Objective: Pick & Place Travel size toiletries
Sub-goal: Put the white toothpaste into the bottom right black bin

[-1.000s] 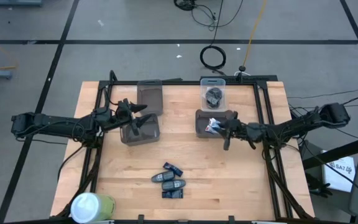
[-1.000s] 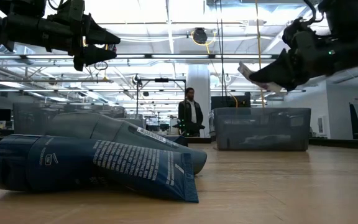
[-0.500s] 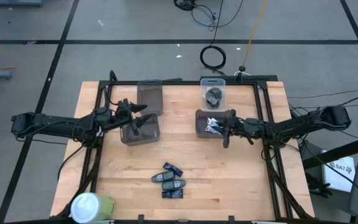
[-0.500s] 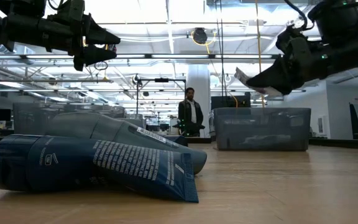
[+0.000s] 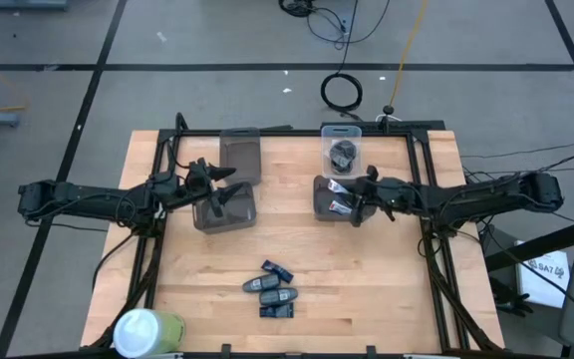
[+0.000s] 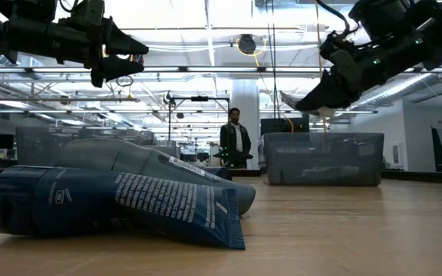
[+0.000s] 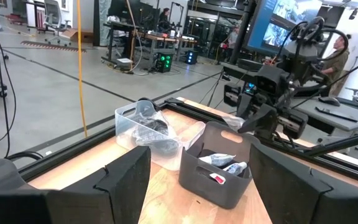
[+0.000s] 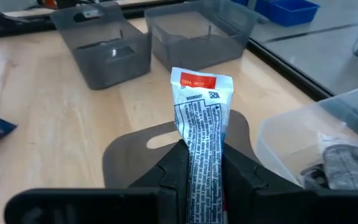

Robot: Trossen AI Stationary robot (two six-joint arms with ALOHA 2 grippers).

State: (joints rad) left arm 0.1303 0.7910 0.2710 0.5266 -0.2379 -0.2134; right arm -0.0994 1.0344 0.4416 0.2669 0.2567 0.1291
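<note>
My right gripper [image 5: 353,205] hovers over the right grey bin [image 5: 321,198], shut on a little white tube with a red mark [image 8: 199,112]; the tube also shows in the low view [image 6: 291,100]. More white tubes lie inside that bin [image 7: 224,167]. Dark grey lumps sit in the clear bin [image 5: 344,152]. Several dark oblong pieces with blue accents [image 5: 272,290] lie on the wood toward the near edge and fill the low view's foreground [image 6: 121,201]. My left gripper [image 5: 225,187] waits open above the left grey bin [image 5: 224,210]. My right gripper pinches the white tube's lower half [image 8: 201,163] between its two fingers [image 8: 171,167]. The fingers run along the tube, and its red-marked end [image 8: 197,81] sticks out past the fingertips. The tube is lifted clear above the grey bin.
A third grey bin [image 5: 239,154] stands at the far edge, left of the clear bin. A big white-and-green cylinder [image 5: 147,332] lies at the near left corner. A black frame [image 5: 427,179] borders the table. Bare wood lies between the bins and the dark pieces.
My right gripper has carried the white tube a little toward the far edge, still over the right grey bin. It has stayed shut on the tube.
</note>
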